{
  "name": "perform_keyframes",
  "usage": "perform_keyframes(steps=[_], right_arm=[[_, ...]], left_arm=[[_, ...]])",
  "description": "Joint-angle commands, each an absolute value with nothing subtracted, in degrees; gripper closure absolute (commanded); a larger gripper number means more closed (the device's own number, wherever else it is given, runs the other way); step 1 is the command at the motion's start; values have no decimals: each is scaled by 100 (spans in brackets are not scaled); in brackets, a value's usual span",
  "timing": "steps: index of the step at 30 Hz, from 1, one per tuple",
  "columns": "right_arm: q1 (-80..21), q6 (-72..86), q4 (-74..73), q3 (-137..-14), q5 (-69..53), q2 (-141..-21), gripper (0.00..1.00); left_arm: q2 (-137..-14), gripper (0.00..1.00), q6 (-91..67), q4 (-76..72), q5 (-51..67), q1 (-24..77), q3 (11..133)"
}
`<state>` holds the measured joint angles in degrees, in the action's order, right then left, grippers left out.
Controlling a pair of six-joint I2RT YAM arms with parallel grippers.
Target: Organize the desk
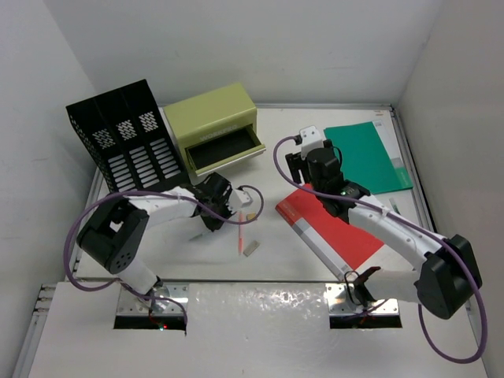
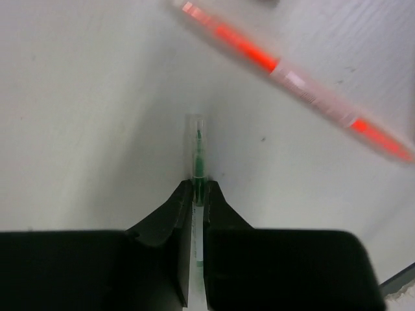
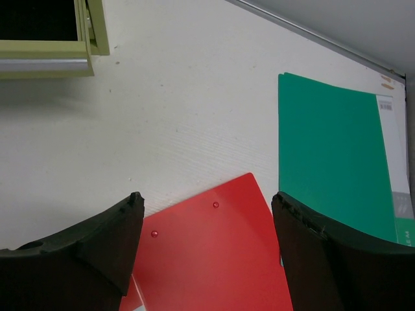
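The counter (image 1: 272, 169) is recorded lying flat beneath both hands, its longer axis not determinable; close over it a green pen (image 2: 198, 155) is pinched by the left hand (image 2: 198, 189), pointing straight out past the fingertips, the open drawer box (image 1: 213, 126) being nearer that hand, while the right hand (image 3: 207, 201) is spread over the red folder (image 3: 214, 259).

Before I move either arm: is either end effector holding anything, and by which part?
Left end effector pinches the green pen by its barrel, clear-capped tip sticking out. Right end effector is open, holding nothing.
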<state>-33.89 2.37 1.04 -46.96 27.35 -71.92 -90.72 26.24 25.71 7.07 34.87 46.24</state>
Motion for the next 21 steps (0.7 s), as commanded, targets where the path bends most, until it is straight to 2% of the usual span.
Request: perform_keyframes(steps=[1, 6, 13, 16, 21], right_arm=[[-3393, 150, 264, -4693, 2857, -6935, 23], [-3384, 158, 185, -4702, 2637, -6891, 23], [-3094, 456, -299, -5001, 2006, -7356, 22], [-3059, 527, -237, -4966, 1916, -7488, 22], [-3059, 545, -220, -4931, 1828, -7489, 22]], left_arm=[[-9053, 100, 2689, 3172, 545, 3226, 4658], [-8379, 100, 2803, 3733, 861, 3226, 4833], [-7129, 100, 2866, 4316, 968, 3234, 6272], [-7040, 100, 2795, 3895, 356, 3243, 6923], [-7547, 100, 3460, 1983, -789, 3243, 7058]])
